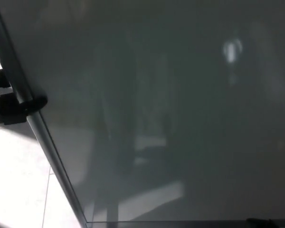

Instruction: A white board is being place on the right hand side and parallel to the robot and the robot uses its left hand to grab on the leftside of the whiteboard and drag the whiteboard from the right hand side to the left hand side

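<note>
Left hand (9, 104) at far left edge of view, only partly in frame. Black fingers (35, 102) curled and clamped over the whiteboard frame (23, 92), one hooked onto its front face. Right hand barely in view at the bottom edge.
</note>
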